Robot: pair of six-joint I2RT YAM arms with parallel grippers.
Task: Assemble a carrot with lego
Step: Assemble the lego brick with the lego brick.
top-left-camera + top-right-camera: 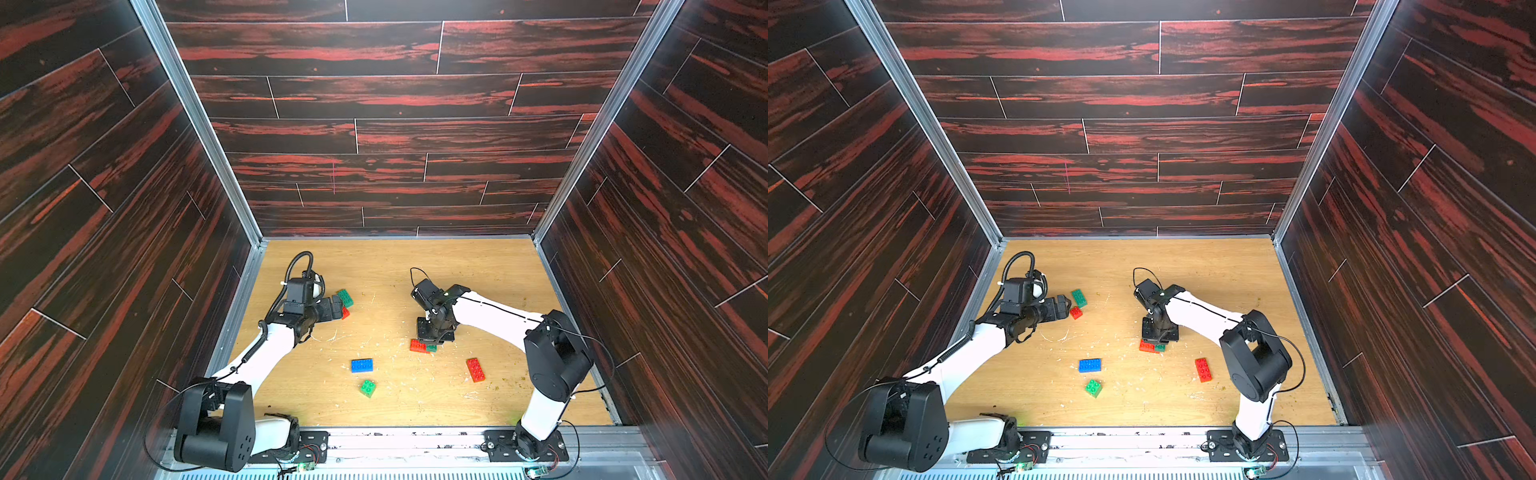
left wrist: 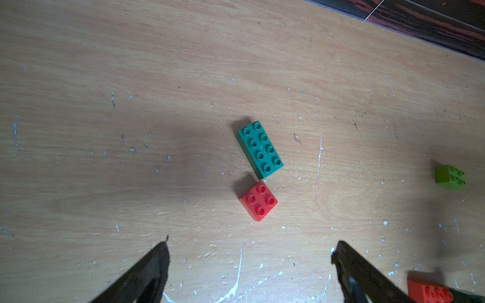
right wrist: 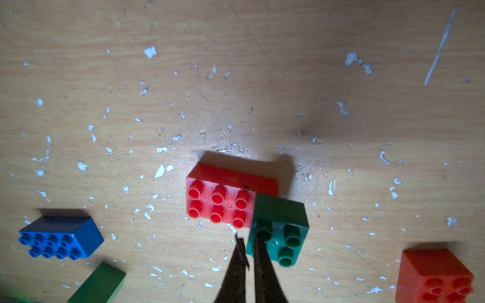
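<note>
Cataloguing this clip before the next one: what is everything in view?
teal long brick: one, teal, ahead of the left gripper
small red brick: one, red, next to the teal long brick
blue long brick: one, blue, mid-table
small green brick: one, green, near the blue one
covered red brick: one, red, long, below the right gripper
small teal brick: one, teal, on that brick's end
loose red brick: one, red, long, by the right arm
lime brick: one, lime, only in the left wrist view
table: one, light wood, scuffed
left gripper: one, black, open
right gripper: one, black, shut, tips at small teal brick
</note>
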